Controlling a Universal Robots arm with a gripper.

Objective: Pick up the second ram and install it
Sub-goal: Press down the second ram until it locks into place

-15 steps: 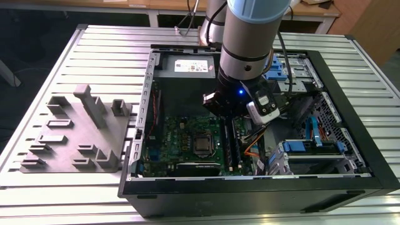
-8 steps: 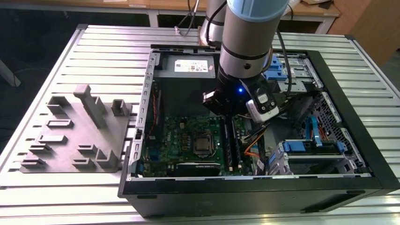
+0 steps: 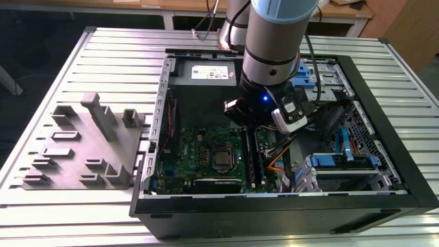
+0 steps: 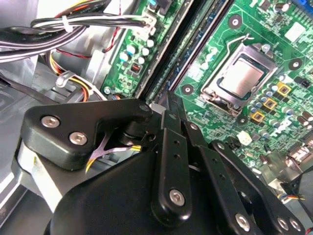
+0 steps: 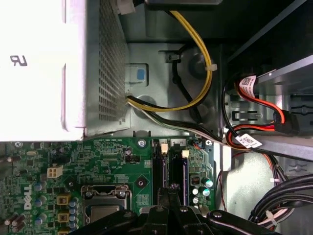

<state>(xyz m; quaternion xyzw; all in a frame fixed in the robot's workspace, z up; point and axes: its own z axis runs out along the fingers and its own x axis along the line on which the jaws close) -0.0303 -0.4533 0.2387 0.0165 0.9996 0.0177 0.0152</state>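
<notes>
Over the motherboard (image 3: 205,154) inside the open computer case (image 3: 384,170) on the tabletop (image 3: 110,56), the hand (image 5: 171,193) hangs with its fingers (image 4: 172,110) pressed together at the tips, their points right at the memory slots. Beneath those tips lies the second ram (image 5: 177,174), seated in its slot beside 1 other stick (image 5: 159,171). Beyond them sits the processor (image 4: 242,76) in its socket.

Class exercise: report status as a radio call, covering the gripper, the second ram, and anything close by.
Gripper low over the motherboard's memory slots, fingers together. Second ram apparently standing in its slot under the fingertips. Power-supply cables run nearby.
</notes>
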